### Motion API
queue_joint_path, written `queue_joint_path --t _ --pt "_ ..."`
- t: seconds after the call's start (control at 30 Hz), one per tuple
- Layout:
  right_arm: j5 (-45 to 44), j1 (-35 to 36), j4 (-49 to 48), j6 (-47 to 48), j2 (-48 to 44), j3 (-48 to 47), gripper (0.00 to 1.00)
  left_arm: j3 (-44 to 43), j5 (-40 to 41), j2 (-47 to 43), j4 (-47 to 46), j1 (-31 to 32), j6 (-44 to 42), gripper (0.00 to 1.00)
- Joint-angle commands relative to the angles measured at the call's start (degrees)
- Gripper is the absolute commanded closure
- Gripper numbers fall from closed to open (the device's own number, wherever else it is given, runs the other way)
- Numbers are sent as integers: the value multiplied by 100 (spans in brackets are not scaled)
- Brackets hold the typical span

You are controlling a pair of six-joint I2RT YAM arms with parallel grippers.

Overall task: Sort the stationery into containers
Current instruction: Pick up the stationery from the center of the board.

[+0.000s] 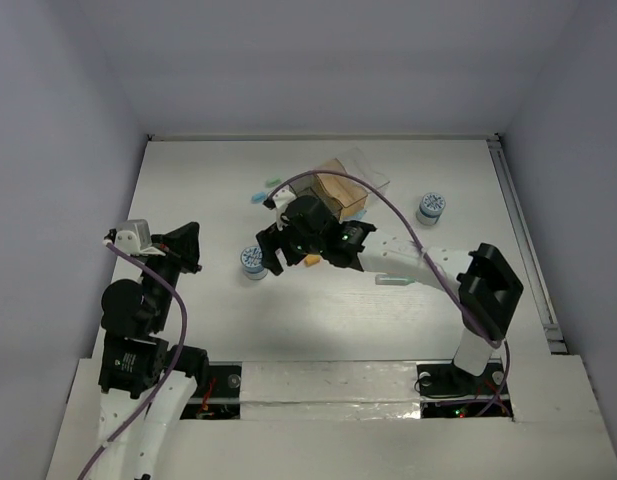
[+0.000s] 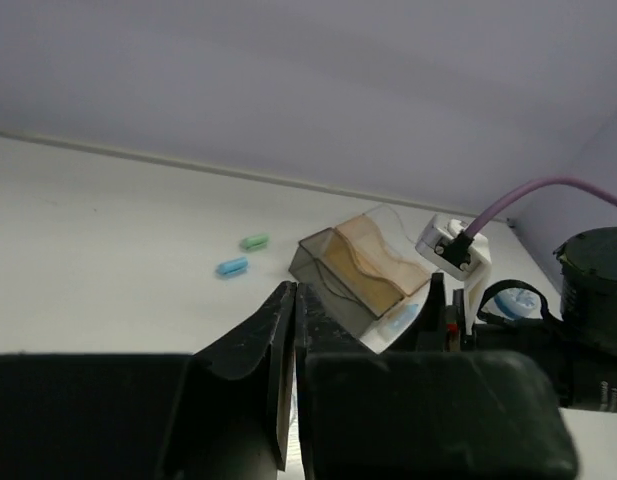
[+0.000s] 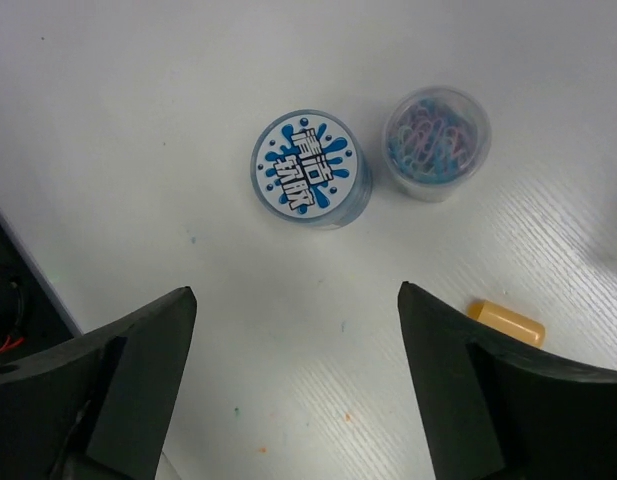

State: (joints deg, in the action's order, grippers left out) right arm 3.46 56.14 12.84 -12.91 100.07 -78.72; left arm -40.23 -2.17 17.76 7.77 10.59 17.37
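The roll (image 3: pixel 311 168) stands on end on the table (image 3: pixel 138 120), printed lid up. The clip tub (image 3: pixel 436 143) stands just beside it at 3 o'clock, with a thin gap between them. An orange stick (image 3: pixel 506 322) lies flat at 4 o'clock from the roll.

The right gripper (image 3: pixel 296 300) hangs above them with its jaws spread wide and empty, the roll at its 12 o'clock. That width looks set to straddle the roll, so I judge it the next pick.

From above, the pair lies at 7 o'clock from the containers (image 1: pixel 340 188), near enough for a short carry. A blue stick (image 2: pixel 231 266) and a green stick (image 2: pixel 254 241) lie at 9 o'clock from the containers, and a second roll (image 1: pixel 431 208) at 3 o'clock; all are unsorted.

The left gripper (image 2: pixel 294 300) is pinched closed on nothing, well off at the containers' 8 o'clock, likely to stay clear.

In the top view the right arm and its cable cover the containers' near side, so their contents can be read only in part, and the right gripper hides the tub. In the left wrist view something pale blue shows by the clear box; I cannot tell whether it is inside or beside it. A finger cuts off the orange stick's lower edge.
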Motion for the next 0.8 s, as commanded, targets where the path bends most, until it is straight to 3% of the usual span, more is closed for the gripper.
queue_joint_path --t 0.0,0.03,0.13,0.27,0.6,0.77 --pt "-302 152 200 60 222 -451 11 -205 472 -44 -13 75 -32 100" --pt "-311 204 236 43 293 -495 5 -187 490 -44 -4 75 -23 100" --pt "-496 204 350 -36 618 -671 2 -187 499 -53 23 127 -5 69" --pt "-391 204 535 -28 1057 -1013 1 -179 516 -79 23 128 4 56" --pt "-671 371 536 25 2156 -1980 1 -161 429 -106 -21 128 4 51" --pt "-935 371 255 -1 2517 -2279 7 -143 420 -115 -21 128 4 51"
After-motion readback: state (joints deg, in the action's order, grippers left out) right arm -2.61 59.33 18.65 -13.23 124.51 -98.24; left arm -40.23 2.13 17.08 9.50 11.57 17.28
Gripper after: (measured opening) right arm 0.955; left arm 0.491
